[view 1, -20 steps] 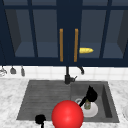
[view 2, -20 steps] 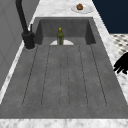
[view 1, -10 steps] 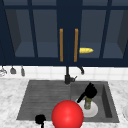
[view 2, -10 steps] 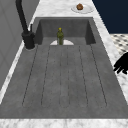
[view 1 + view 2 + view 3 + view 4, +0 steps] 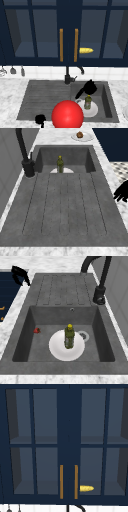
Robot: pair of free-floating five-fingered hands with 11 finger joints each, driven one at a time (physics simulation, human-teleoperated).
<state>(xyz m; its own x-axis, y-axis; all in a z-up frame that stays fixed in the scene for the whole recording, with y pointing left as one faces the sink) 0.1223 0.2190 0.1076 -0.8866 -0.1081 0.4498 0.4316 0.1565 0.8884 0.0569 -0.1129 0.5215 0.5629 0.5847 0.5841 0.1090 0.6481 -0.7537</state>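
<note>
Red ball sat nearest, with the left hand at its 9 o'clock, fingers loose and spread. Beyond, a green bottle stood upright on a white plate in the sink. The right hand hung at the bottle's 12 o'clock; I could not tell how its fingers were set. This looked like a move away, and a grip would call for coming down around the bottle's neck.

Your widest free room is the ribbed drainboard: flat and bare from the faucet across to the front rim. In the basin, a green bottle stands upright mid-plate, so pass around it at 3 or 9 o'clock. At the bottle's 12 o'clock in the front view the right hand hangs well clear of it. The left hand sits at the drainboard's 6 o'clock edge, beside a red ball.
</note>
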